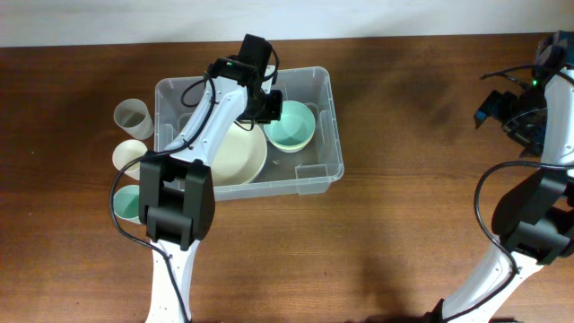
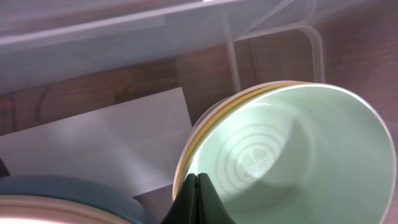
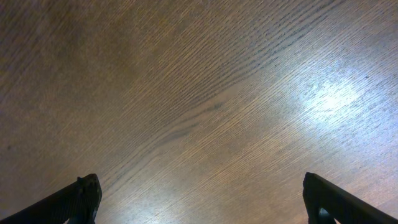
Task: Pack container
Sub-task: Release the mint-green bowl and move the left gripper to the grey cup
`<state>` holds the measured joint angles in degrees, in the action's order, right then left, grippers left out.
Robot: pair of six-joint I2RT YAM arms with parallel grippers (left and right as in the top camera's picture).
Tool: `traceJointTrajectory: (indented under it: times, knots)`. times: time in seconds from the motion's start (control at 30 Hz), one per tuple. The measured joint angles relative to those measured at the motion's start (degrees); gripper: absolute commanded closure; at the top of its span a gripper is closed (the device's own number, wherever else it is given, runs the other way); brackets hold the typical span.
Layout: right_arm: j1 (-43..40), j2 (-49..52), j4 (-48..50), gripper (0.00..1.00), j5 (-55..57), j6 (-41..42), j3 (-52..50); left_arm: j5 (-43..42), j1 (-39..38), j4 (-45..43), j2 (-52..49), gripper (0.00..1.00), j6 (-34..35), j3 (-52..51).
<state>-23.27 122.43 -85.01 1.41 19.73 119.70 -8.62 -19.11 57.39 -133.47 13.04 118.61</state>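
Container with green bowl inside

Mint-green bowl right at left jaws' tips, rim meeting them; yellowish bowl nested beneath it. Large cream bowl just beside left jaws. Grey translucent cup, cream cup and teal cup well apart from left jaws. Wooden table below right jaws.

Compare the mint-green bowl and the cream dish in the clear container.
The mint-green bowl is smaller and deeper; the cream dish is wider and shallower. The bowl sits toward the container's right end; the dish toward its left, partly hidden by the left arm. Both are round and inside the container.
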Motion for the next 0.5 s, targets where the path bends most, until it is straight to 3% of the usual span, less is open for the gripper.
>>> traceJointTrajectory:
  times: [0.3,0.4,0.47,0.5]
  knots:
    - [0.0,0.0,0.0,0.01,0.0,0.0,0.0,1.55,0.0,1.68,-0.35,0.97,-1.92,3.76]
    - [0.0,0.0,0.0,0.01,0.0,0.02,0.0,2.03,0.0,3.74,-0.66,0.75,-2.69,10.82]
    - [0.0,0.0,0.0,0.01,0.0,0.02,0.0,3.04,0.0,6.25,-0.66,0.36,-3.1,18.01]
    - [0.0,0.0,0.0,0.01,0.0,0.0,0.0,3.72,0.0,7.39,-0.61,0.21,-3.17,20.46]
